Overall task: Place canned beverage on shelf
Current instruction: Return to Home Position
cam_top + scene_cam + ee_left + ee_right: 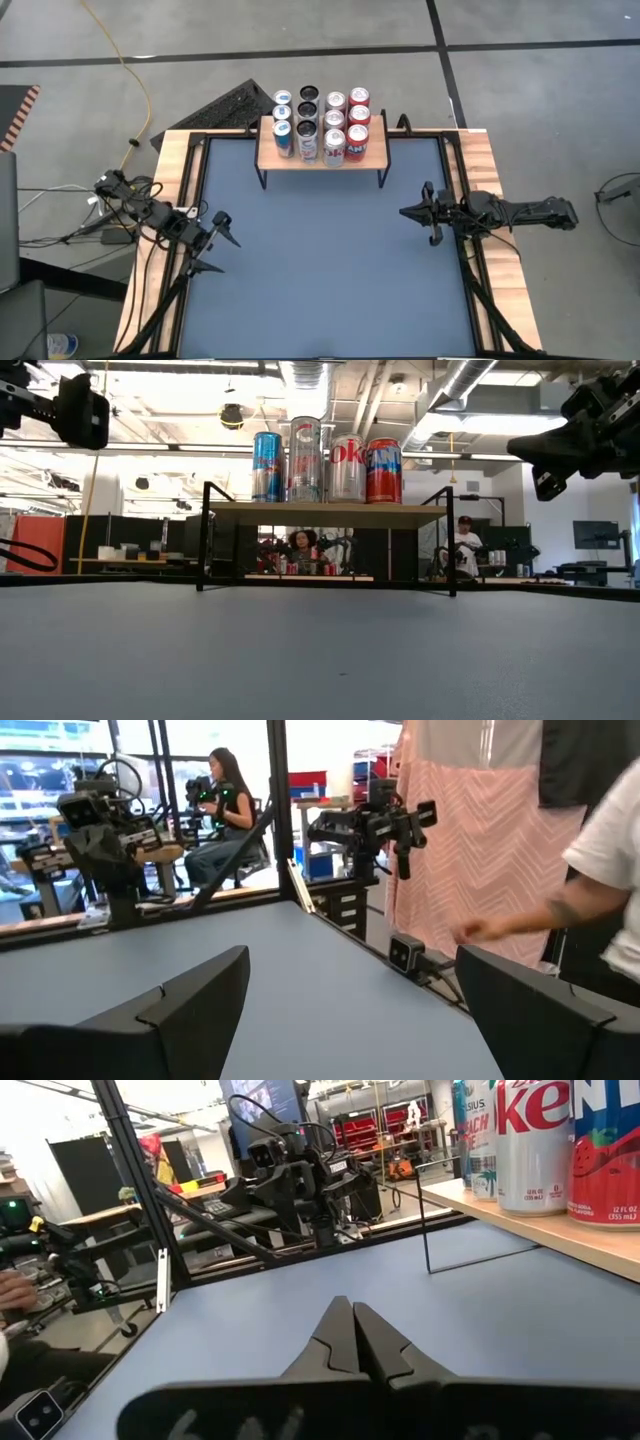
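The shelf [379,150], a low rack with a light wooden rectangular top on thin black metal legs, stands at the far middle edge of the blue-grey table mat [320,280]. It carries twelve drink cans in four files of three. From the left these are the blue-and-silver cans [267,466], the pale silver cans [305,460], the silver cola cans [347,467] and the red cans [383,470]. No can lies on the mat in front of the shelf, and neither claw holds one. The placing therefore appears complete, and nothing more seems to be left. The left gripper [226,254] hangs well in front of the shelf and to its left, with its fingers spread wide apart. The right gripper [408,212] hangs in front of the shelf and to its right, with its fingers pressed together on nothing. Legible writing is partial. The front cola can shows red letters "oke". The front red can bears a strawberry picture, and "12 FL OZ" can be read low on both. The letters "ACH" show on a paler can beside them.
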Available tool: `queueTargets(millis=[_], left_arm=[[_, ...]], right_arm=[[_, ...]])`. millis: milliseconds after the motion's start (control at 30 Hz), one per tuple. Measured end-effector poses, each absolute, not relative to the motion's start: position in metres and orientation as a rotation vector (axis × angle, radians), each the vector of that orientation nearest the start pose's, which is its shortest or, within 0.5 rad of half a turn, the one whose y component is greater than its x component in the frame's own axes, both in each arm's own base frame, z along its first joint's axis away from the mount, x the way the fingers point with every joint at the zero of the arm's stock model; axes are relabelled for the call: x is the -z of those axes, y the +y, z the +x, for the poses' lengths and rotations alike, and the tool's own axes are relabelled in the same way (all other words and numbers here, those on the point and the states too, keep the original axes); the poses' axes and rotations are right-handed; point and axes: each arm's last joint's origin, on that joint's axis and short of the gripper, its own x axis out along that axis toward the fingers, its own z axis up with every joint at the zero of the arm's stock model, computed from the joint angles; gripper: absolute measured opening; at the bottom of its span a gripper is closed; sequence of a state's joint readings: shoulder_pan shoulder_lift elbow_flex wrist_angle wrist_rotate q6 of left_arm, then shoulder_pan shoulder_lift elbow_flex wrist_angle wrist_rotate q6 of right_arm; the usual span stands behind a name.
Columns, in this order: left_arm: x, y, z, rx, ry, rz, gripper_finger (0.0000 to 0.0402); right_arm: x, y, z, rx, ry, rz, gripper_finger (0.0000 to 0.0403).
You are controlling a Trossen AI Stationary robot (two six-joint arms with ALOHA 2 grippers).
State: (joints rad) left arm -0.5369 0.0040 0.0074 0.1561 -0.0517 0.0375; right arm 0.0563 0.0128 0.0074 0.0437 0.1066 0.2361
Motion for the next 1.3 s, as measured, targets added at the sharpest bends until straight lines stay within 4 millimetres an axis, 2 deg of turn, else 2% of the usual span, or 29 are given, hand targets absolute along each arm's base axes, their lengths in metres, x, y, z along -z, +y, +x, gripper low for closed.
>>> queueTargets(millis=[433,667,1300], left_arm=[[-0.178,-0.048,0.084,0.488,-0.087,-0.194,0.0343],[-0.169,-0.048,0.085,0.482,0.009,-0.176,0.0343],[-0.169,-0.049,0.085,0.486,0.006,-0.177,0.0343]], right_arm=[[-0.169,0.003,0.098,0.043,-0.043,0.24,0.0],[-0.169,0.003,0.098,0.043,-0.042,0.24,0.0],[-0.169,0.003,0.098,0.043,-0.041,0.24,0.0]])
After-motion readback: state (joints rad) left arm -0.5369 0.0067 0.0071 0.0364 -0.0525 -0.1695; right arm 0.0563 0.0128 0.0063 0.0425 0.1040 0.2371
